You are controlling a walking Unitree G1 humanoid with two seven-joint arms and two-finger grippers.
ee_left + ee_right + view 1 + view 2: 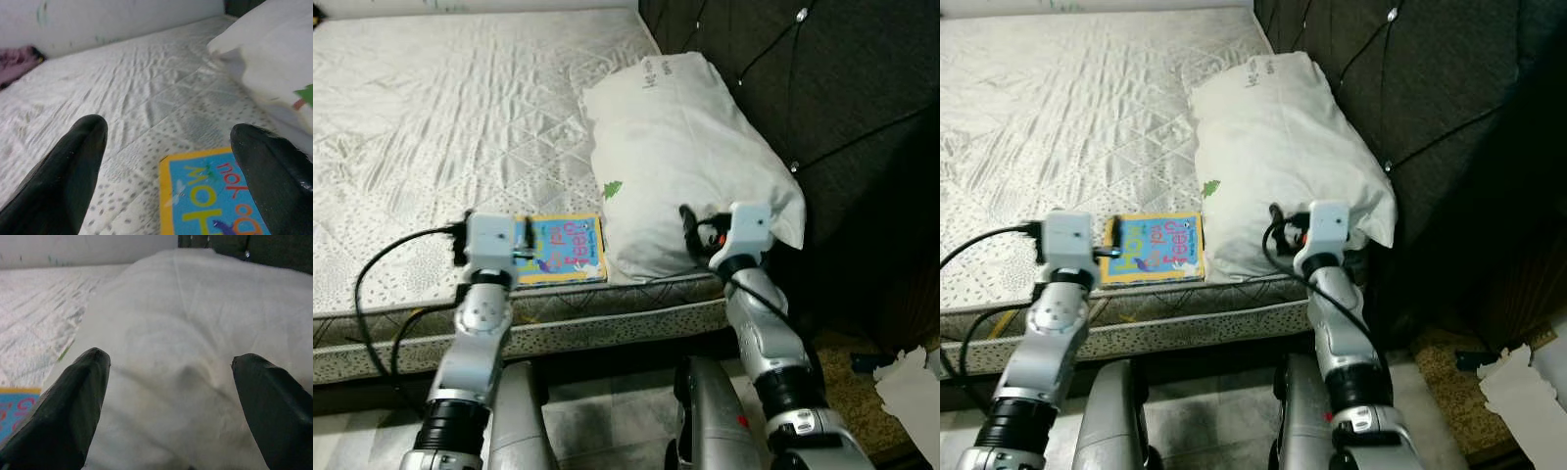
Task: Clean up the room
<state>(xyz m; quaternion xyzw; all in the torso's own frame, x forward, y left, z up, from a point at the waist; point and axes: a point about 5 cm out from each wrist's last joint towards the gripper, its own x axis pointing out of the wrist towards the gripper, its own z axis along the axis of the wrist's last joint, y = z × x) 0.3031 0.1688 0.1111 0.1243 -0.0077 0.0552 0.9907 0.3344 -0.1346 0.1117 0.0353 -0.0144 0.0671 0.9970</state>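
The left gripper (166, 161) is hovering open over the picture book (564, 249). The right gripper (168, 396) is gaping before the white pillow (685, 157).

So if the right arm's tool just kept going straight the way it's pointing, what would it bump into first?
Most likely the white pillow. The right tool has its fingers spread and aimed at the pillow's near side, with nothing between them. How close it already is can't be judged from these views.

Silver jointed arms, white wrist boxes, black cables, black fingers (73, 171)
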